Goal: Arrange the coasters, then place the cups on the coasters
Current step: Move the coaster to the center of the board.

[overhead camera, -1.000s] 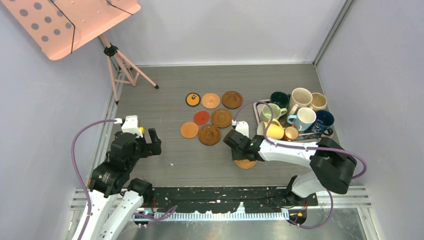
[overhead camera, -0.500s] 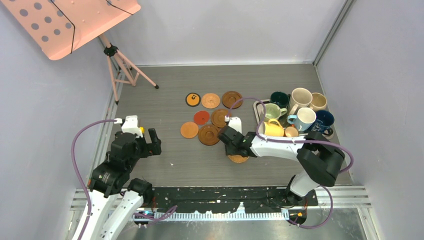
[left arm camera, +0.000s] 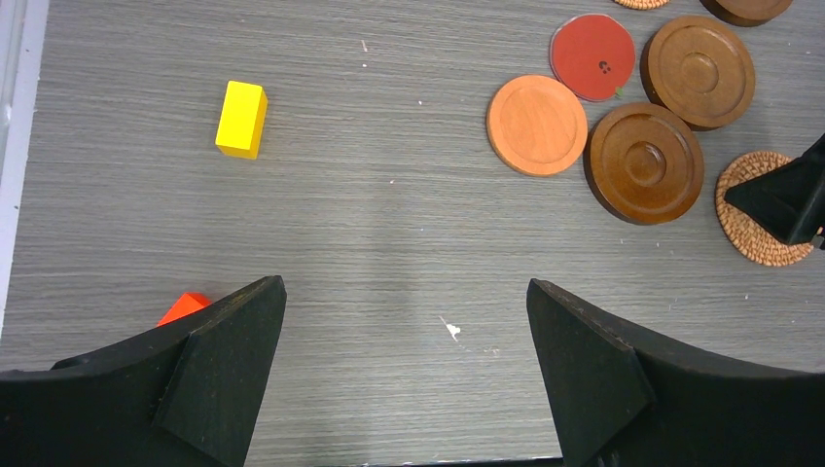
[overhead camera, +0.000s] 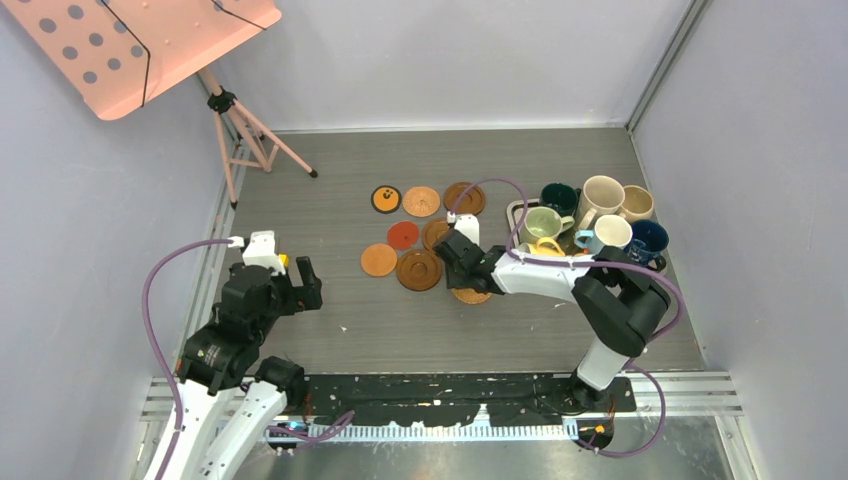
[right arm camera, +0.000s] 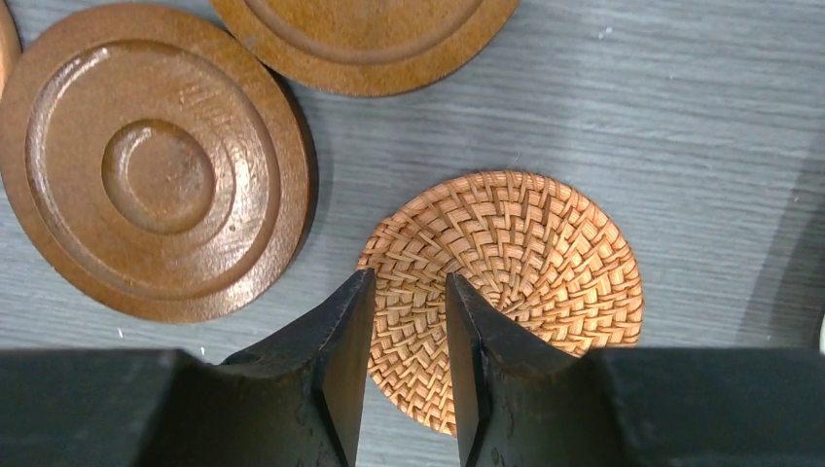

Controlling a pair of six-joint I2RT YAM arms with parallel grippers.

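Note:
A woven wicker coaster [overhead camera: 473, 296] lies flat on the table just right of a dark brown ringed coaster [overhead camera: 418, 270]. My right gripper [overhead camera: 466, 284] points down on it, its fingertips [right arm camera: 355, 302] resting on the weave [right arm camera: 545, 258] with a narrow gap between them. Further coasters lie behind: red [overhead camera: 403, 235], orange-tan [overhead camera: 379, 260], black-and-orange [overhead camera: 386, 199]. The cups stand grouped at the right, among them dark green [overhead camera: 558, 198], cream [overhead camera: 602, 194] and navy [overhead camera: 648, 242]. My left gripper [left arm camera: 404, 292] hangs open over bare table, holding nothing.
A metal tray [overhead camera: 514, 214] lies under the cups. A yellow block [left arm camera: 240, 118] and an orange block [left arm camera: 182, 307] lie near my left gripper. A pink music stand on a tripod [overhead camera: 240, 130] stands at the back left. Walls close in on three sides.
My right gripper has moved away from me and to the left, and the wicker coaster has slid along under its fingertips to beside the brown coasters. The left arm has not moved.

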